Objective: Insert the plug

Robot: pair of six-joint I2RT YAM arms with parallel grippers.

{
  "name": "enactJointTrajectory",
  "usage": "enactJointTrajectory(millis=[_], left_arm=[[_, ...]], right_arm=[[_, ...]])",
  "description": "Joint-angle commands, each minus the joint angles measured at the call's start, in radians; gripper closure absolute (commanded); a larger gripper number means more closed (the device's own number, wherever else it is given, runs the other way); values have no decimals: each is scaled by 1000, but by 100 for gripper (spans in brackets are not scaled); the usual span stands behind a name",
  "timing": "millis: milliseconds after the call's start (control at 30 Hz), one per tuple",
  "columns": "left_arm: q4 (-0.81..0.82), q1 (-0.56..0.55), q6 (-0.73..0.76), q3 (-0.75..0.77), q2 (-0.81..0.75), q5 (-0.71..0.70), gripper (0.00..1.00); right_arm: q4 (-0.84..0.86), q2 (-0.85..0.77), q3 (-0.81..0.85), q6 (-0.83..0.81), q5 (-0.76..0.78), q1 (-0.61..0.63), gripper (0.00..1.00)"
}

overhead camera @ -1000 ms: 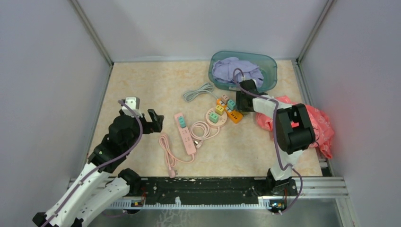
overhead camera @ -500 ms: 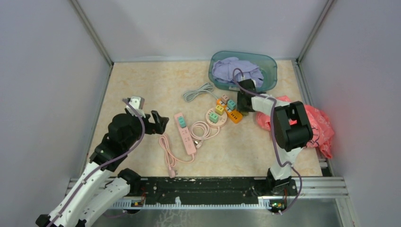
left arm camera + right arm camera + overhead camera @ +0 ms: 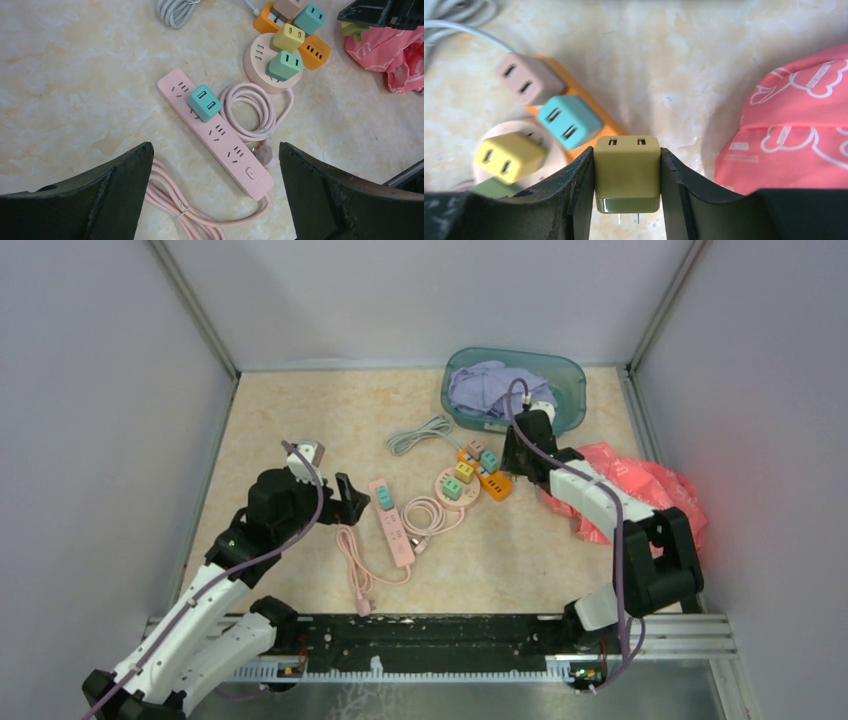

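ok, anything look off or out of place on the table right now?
Nothing spilled or broken. The crumpled pink bag lies under the right arm, crowding it. The green adapter on the round pink power strip looks tilted, possibly not fully seated. The olive adapter sits square between the right fingers.

Olive plug (image 3: 627,170), pink power strip (image 3: 235,155)

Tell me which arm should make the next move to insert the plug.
Right. Its gripper grips the plug, prongs free, close to the orange strip. The left gripper is open and empty over the pink strip.
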Motion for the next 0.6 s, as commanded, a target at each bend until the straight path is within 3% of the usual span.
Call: enactJointTrajectory(millis=[0, 367, 567], left_arm=[[6, 7, -69, 42, 13, 31, 0], [137, 2, -241, -32, 26, 118, 0], [304, -28, -357, -135, 32, 169, 2]], right_arm=[[45, -123, -18, 61, 59, 78, 62], [129, -275, -65, 193, 97, 260, 63], [223, -324, -110, 268, 121, 358, 63]])
